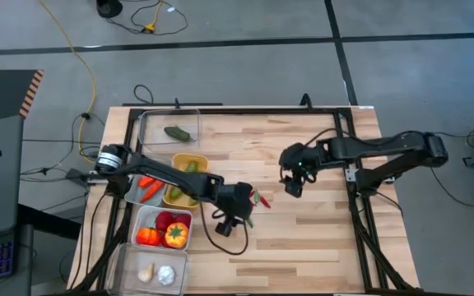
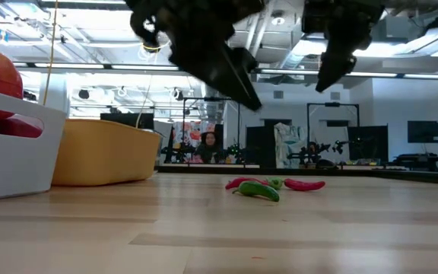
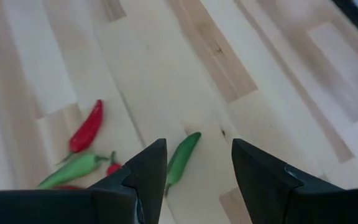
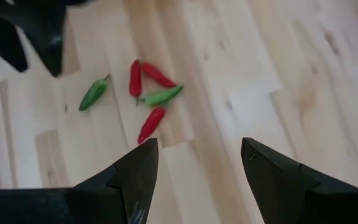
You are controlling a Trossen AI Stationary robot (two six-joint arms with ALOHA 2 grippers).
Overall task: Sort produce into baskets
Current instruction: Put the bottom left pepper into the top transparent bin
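Near mid-bench, the left gripper (image 3: 194, 165) hangs, jaws apart, over a lone small green chilli (image 3: 181, 159). Beside it lie bunched red and green chillies (image 4: 149, 93). Closing off-centre could flick it away. The right gripper (image 4: 197, 163) waits nearby, jaws apart.

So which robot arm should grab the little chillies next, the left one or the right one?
Probably the left. The left gripper hangs open right beside the chillies, with a green chilli just ahead of its fingers. The right gripper is open too, but farther from them.
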